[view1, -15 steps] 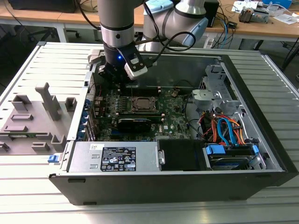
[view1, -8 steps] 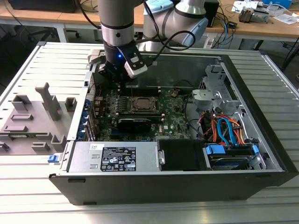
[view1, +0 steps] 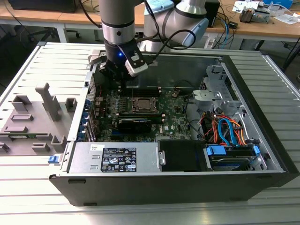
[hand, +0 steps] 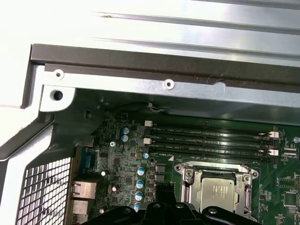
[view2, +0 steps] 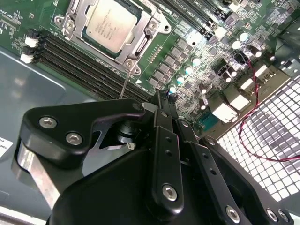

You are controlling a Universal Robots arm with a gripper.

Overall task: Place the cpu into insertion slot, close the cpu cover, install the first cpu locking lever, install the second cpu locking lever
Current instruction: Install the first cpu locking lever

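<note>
The cpu (view2: 110, 23) lies flat in the motherboard socket, its pale metal top showing through the window of the cpu cover (view2: 141, 43), which lies down around it. Both appear again in the first wrist view, cpu (hand: 218, 192) inside cover (hand: 188, 174), and in the exterior view as the cpu (view1: 142, 103) mid-board. A thin locking lever (view2: 125, 80) rises from the socket's corner. My gripper (view2: 164, 96) hovers beside the socket, fingers together and holding nothing. In the exterior view the gripper (view1: 120, 80) hangs over the board on the exterior view's left of the socket.
The open computer case (view1: 262, 154) lies on a slatted metal table. Memory slots (hand: 211, 138) run beside the socket, and a perforated rear panel (view2: 262, 136) is close to the gripper. Cables and drives (view1: 225, 133) fill the case toward the exterior view's right. A grey fixture (view1: 33, 117) stands outside the case.
</note>
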